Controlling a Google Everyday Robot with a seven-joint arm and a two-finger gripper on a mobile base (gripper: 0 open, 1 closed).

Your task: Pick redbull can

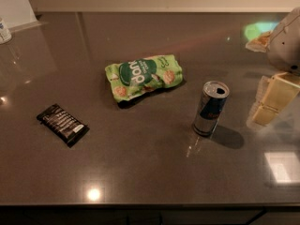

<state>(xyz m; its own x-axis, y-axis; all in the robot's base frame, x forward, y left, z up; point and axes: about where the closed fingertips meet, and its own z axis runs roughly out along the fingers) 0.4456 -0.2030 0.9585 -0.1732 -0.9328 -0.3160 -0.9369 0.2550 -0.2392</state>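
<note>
the hand (271,102) hovers at the counter's (140,172) right edge, wide open; the redbull can (210,108) stands upright near it, toward the left edge, untouched.

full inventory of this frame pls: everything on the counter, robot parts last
slim blue and silver metal redbull can: 1, blue/silver, upright, right of centre
green snack bag: 1, green, lying flat mid-counter, left of and behind the can
flat black wrapper: 1, black, front left
small white container: 1, white, far left edge, cut off
dark glossy countertop: 1, dark grey-brown, under everything
gripper: 1, cream, right edge, beside the can, not touching it
</note>
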